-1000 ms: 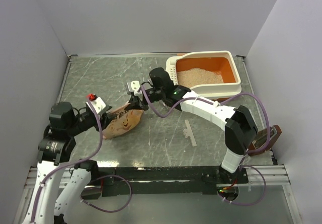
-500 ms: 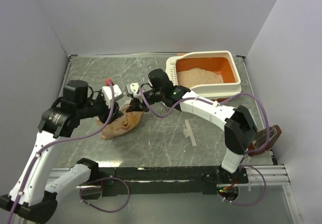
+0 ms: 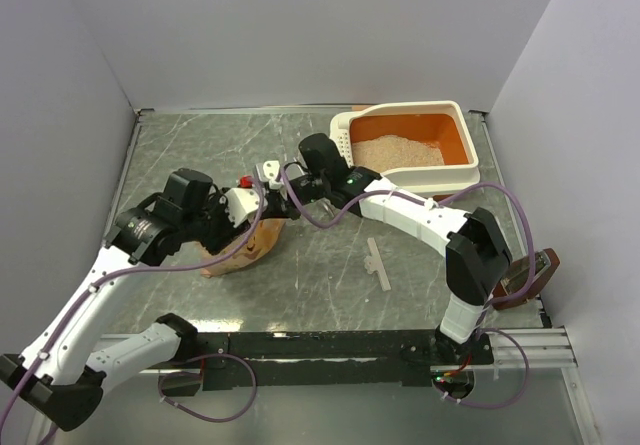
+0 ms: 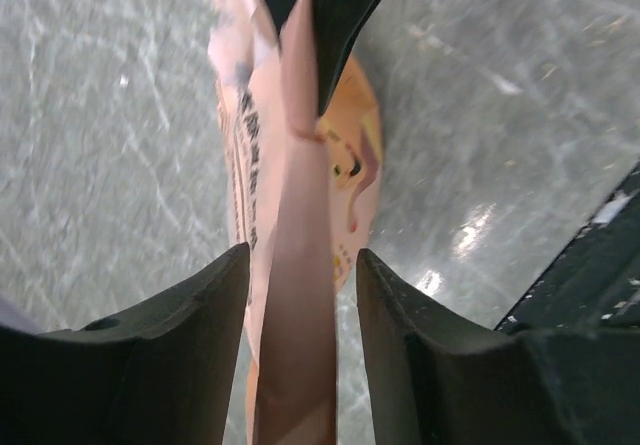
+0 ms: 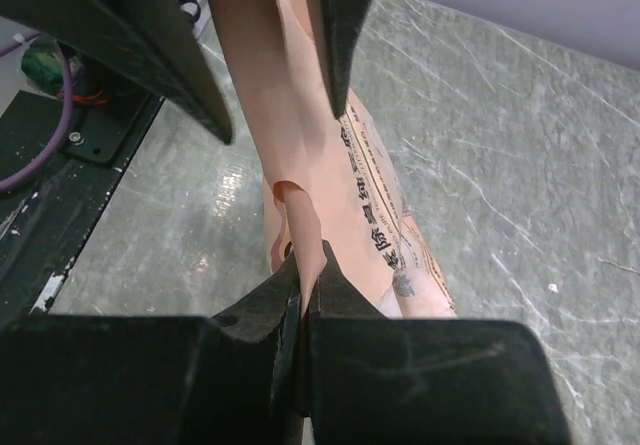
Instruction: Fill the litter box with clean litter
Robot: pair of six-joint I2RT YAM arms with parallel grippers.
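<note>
Top view: bright, even, diffuse light from above; pale walls (image 3: pixel 300 35) softly lit, faint soft shadows on table (image 3: pixel 330 295), sharp throughout. Left wrist view: glare patches on table, bag (image 4: pixel 300 265) motion-blurred, print smeared, left gripper's fingers (image 4: pixel 150 365) dark, soft-focus. Right wrist view: crisper, bag print legible, one glare patch on table, right gripper's fingers (image 5: pixel 400 375) near-black, underexposed.

table (image 3: pixel 180 155): grey marble | on it: litter box (image 3: pixel 440 178); bag (image 3: pixel 262 243); pale strip (image 3: pixel 376 263), perhaps plastic

The top camera looks down from behind over the whole surface (image 3: pixel 330 275). Both wrist cameras peer closely past the left tool (image 4: pixel 300 255) and right tool (image 5: pixel 305 265) at one bag (image 4: pixel 300 195).
</note>
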